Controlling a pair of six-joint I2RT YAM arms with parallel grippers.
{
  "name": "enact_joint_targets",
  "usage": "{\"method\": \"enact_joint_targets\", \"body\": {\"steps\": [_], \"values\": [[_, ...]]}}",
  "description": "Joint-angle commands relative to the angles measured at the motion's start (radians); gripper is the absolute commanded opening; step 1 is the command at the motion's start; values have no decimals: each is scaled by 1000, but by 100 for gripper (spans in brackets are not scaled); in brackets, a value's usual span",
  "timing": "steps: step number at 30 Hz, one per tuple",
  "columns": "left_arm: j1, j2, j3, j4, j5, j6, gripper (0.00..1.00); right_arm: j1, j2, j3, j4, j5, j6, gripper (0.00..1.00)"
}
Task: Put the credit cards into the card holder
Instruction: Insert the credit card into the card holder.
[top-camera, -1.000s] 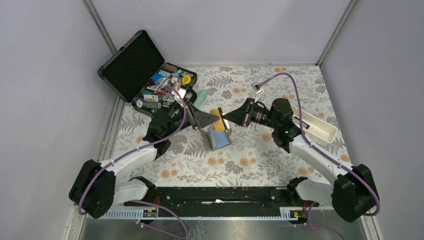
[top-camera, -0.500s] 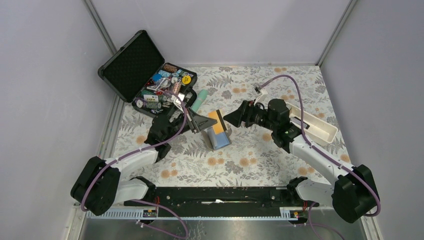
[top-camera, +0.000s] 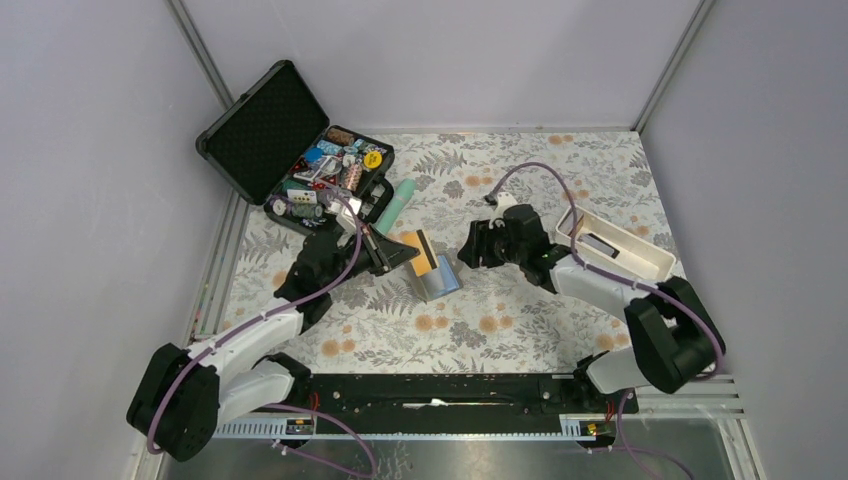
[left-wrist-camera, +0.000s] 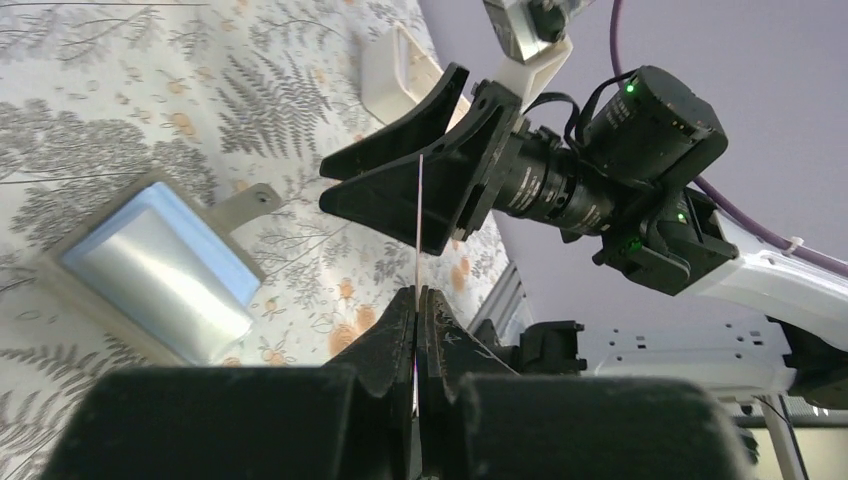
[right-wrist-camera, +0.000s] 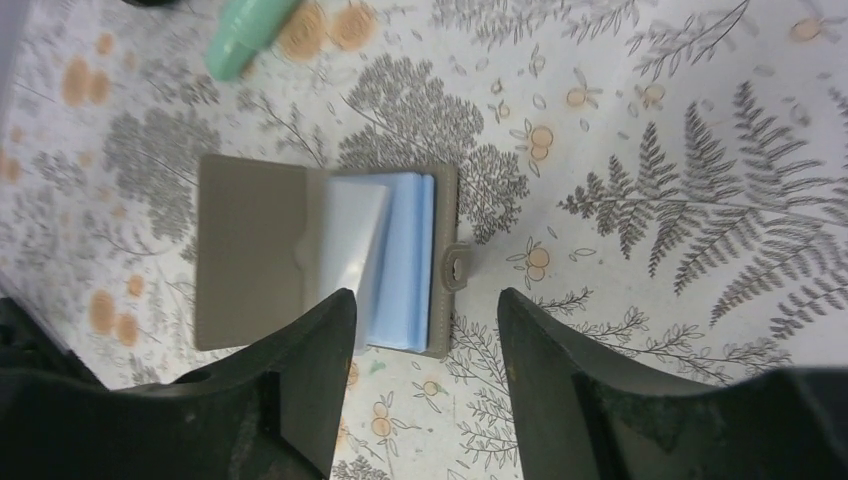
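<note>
Credit card (top-camera: 426, 256), a thin, flat, orange-yellow plastic rectangle. It is pinched by one edge between the pressed-together fingers of the left pincer (left-wrist-camera: 417, 296) and projects straight out beyond their tips, clear of the table. The right pincer (right-wrist-camera: 425, 300) faces the left one with its fingers spread wide, gripping nothing. The card's free edge lies near its tips. The card holder (right-wrist-camera: 250, 262), a small grey-brown folding wallet with pale blue inner sleeves, lies open and flat on the fern-printed tablecloth (right-wrist-camera: 700, 200). It sits to the left of the right pincer's tips and below the card's free end.

The left wrist view shows the card only edge-on, as a thin pale line running up from the clamped tips. The right wrist view shows no card, but does show the holder's sleeves and snap tab, and a mint-green tube (right-wrist-camera: 245, 35) beyond the left finger. Only the top view gives the card's colour, the open black hard case (top-camera: 265, 125) behind the left pincer, and the white oblong tray (top-camera: 645, 255) beside the right arm.

Compared with half a second earlier, the card sits lower and closer over the holder. The right arm is folded more tightly, so more of the tray is uncovered.
</note>
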Motion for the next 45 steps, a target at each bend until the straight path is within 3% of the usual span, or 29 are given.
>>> {"method": "enact_joint_targets", "body": {"steps": [1, 8, 16, 25, 34, 39, 45], "values": [[23, -46, 25, -94, -71, 53, 0, 47, 93, 68, -5, 56, -69, 59], [36, -64, 19, -107, -56, 52, 0, 71, 182, 106, -17, 78, -88, 56], [46, -58, 25, -102, -32, 52, 0, 74, 247, 129, -2, 78, -103, 41], [48, -62, 49, -143, -9, 78, 0, 74, 178, 147, -36, 65, -101, 0], [-4, 36, 100, -44, 4, 28, 0, 81, -26, 115, -132, 63, -61, 0], [-84, 152, 105, 67, -8, -30, 0, 81, -44, 80, -135, 90, -56, 0], [-104, 225, 58, 135, -57, -71, 0, 81, -33, 57, -119, 111, -57, 0]]}}
